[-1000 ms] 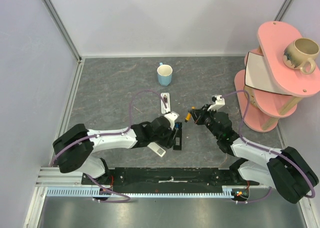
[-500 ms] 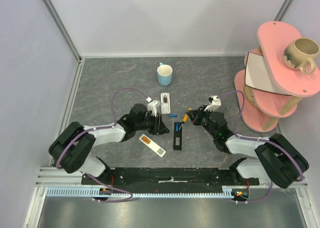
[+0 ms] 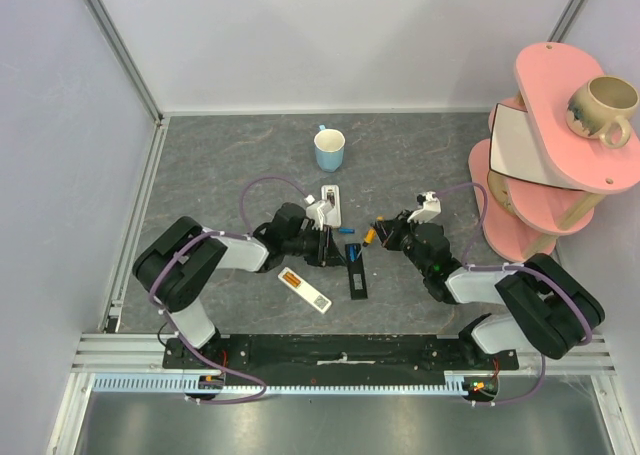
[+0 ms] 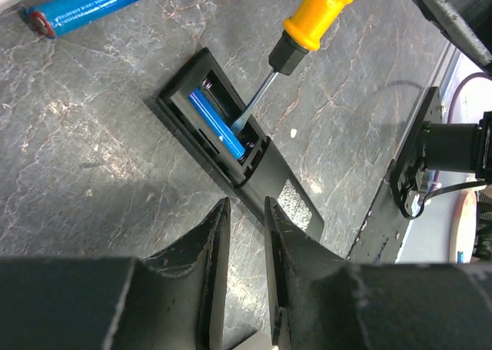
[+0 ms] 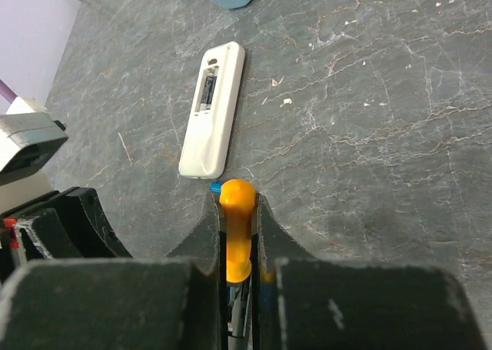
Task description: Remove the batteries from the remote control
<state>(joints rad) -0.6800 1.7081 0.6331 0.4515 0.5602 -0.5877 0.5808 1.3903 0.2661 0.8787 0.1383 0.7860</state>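
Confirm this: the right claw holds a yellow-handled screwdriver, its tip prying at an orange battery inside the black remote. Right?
Almost. The battery in the black remote is blue, not orange; the left wrist view shows it. The right claw does hold the yellow-handled screwdriver with its tip at that battery.

Two arms on show: left arm (image 3: pixel 238 253) and right arm (image 3: pixel 472 281), white shells over chunky black joints, a thin purple cable (image 3: pixel 268 180) looping off each, and matte black wedge-shaped fingers (image 4: pixel 201 277).

An orange screwdriver (image 5: pixel 237 246) is clamped in the right gripper (image 5: pixel 234 202); a white remote (image 5: pixel 213 110) is laid beyond on the grey tabletop (image 5: pixel 384 135).
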